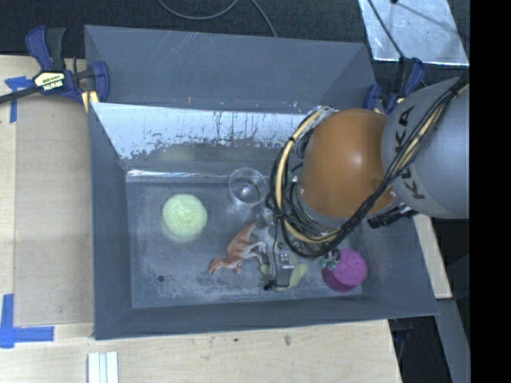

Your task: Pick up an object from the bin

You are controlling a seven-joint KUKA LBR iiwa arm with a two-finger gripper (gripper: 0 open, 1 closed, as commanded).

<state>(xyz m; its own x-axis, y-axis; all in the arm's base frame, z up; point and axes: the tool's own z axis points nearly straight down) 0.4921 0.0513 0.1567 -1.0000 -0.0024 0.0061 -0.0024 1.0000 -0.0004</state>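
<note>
My gripper (277,274) reaches down near the front middle of the bin floor, its fingertips low by a small yellow-green thing (297,274) that is partly hidden under it. Just to its left lies an orange-brown toy dinosaur (235,254), close to or touching the fingers. A magenta round thing (345,269) sits to the right of the gripper. I cannot make out the gap between the fingers.
A pale green fuzzy ball (184,216) rests at the left of the bin floor. A clear glass cup (245,187) stands at the back middle. The arm's orange dome and cables hang over the right half of the bin.
</note>
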